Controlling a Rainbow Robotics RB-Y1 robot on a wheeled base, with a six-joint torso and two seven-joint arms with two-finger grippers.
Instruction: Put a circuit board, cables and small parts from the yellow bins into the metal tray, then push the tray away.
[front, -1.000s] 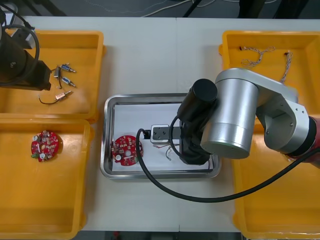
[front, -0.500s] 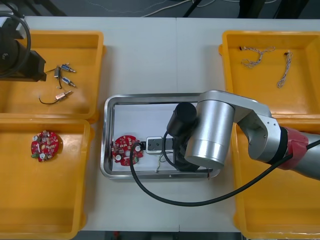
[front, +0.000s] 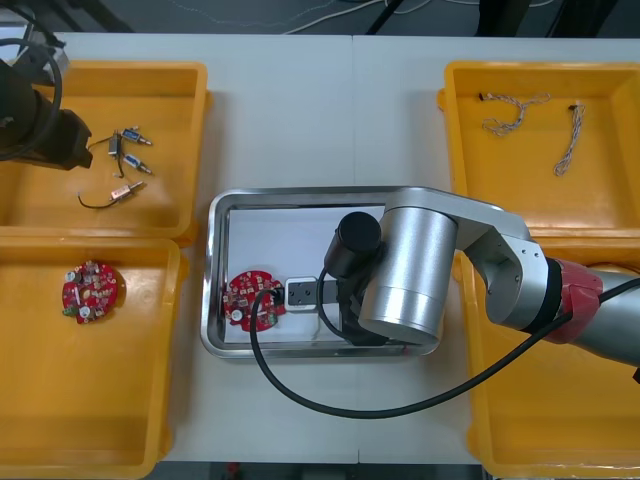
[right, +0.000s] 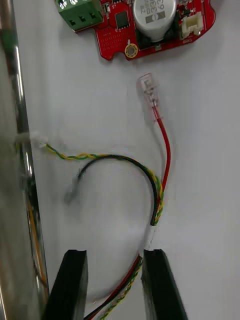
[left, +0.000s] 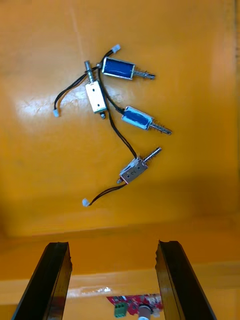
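Observation:
My right gripper is low inside the metal tray, open. A red and yellow cable lies on the tray's white floor; its tail runs between the fingers, close to one fingertip. Just past the cable's clear plug lies a round red circuit board, also in the front view. The silver right arm covers the tray's right half. My left gripper hangs open above several small metal parts in the far left yellow bin.
A second red circuit board lies in the near left bin. Two twisted pale cables lie in the far right bin. The tray's metal wall stands close beside the right gripper's outer finger.
The right arm has slid across the tray toward the circuit board and lower. Its fingers have parted and the cable now lies on the tray floor. The left arm shifted only slightly.

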